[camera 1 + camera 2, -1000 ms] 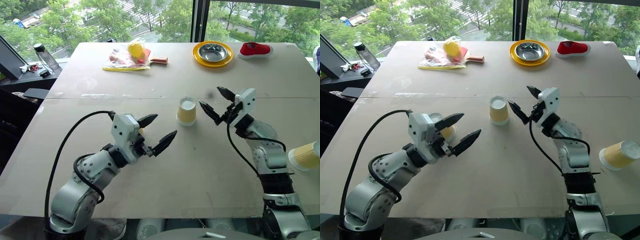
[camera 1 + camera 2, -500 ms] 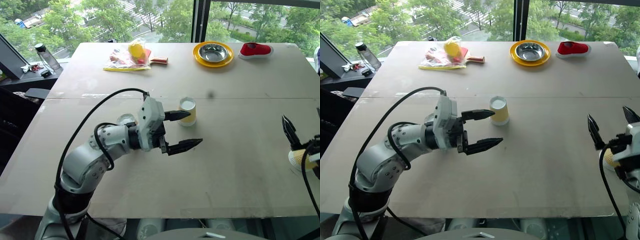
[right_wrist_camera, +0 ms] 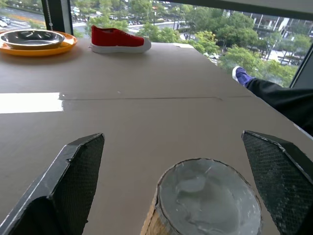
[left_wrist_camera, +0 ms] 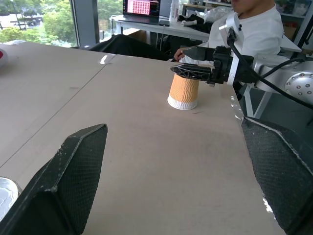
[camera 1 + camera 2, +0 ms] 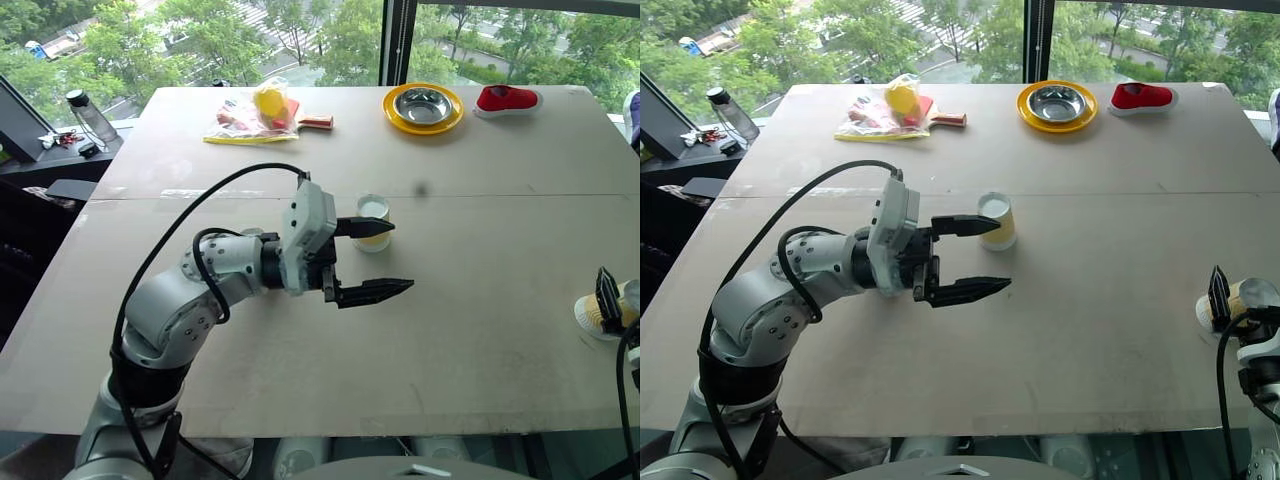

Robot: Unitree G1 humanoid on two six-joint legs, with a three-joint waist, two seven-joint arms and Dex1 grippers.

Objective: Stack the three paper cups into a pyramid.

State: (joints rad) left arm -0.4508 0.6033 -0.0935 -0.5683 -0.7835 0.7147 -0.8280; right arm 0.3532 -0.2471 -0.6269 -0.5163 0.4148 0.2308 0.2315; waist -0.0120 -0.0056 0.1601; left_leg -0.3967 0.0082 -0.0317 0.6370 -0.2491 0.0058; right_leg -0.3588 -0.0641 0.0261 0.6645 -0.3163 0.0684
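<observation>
**Right claw lines up on the edge cup**

Head views: taking the upside-down middle cup [image 5: 372, 222] as landmark, the left claw [image 5: 372, 259] hangs spread just beside it, one finger crossing in front of it. The second cup [image 5: 1243, 304] stands far to the landmark's right at the table [image 5: 480, 330] edge, with the right claw [image 5: 1217, 291] touching or just short of it.

Left wrist view: that edge cup [image 4: 184, 91] is ribbed orange with a white base band.

Right wrist view: its white bottom [image 3: 209, 197] sits between spread fingers [image 3: 73, 171], nearer the right one. Best, I judge, to advance level and close gently on the thin wall.
</observation>
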